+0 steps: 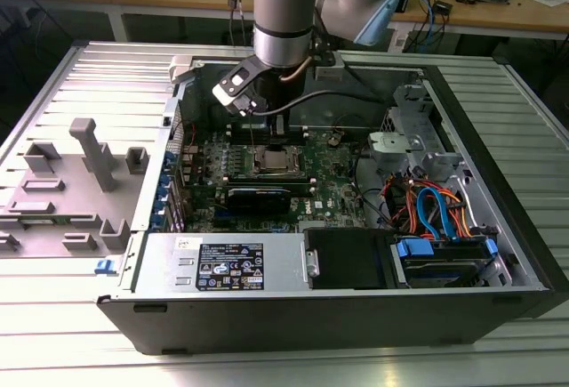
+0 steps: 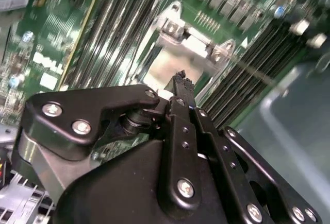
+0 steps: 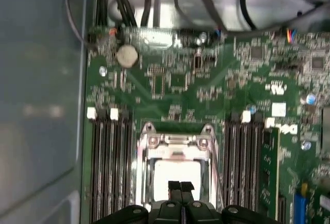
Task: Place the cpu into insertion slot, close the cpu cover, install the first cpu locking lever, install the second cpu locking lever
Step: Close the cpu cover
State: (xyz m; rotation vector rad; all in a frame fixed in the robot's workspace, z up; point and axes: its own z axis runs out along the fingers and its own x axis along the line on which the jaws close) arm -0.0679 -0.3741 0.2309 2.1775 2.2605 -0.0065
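The cpu (image 3: 178, 173) is being held flat in the insertion slot (image 1: 290, 161), its silver-grey top showing through the window of the cpu cover (image 3: 178, 142). The cover appears to be lying down over it, though how firmly cannot be told. The socket is being flanked on both sides by the long memory slots (image 3: 108, 167) of the green circuit board (image 3: 206, 90).

Directly above the chip, the gripper (image 3: 180, 186) is being held with its jaws together and nothing clamped between them. In the second wrist view the fingertips (image 2: 181, 81) are being pointed down at the silver surface, very near it. Contact cannot be confirmed.

A locking lever (image 2: 252, 73) is being seen as a thin rod beside the socket, seemingly raised off the board and not latched.

The placing step is judged done and the cover step done or nearly so, so the lever work is judged to be in hand. That work calls for a fine tip set against a thin wire, with little room beside the memory slots.

In the exterior view the socket is sitting in the far middle of the open computer case (image 1: 356, 320).
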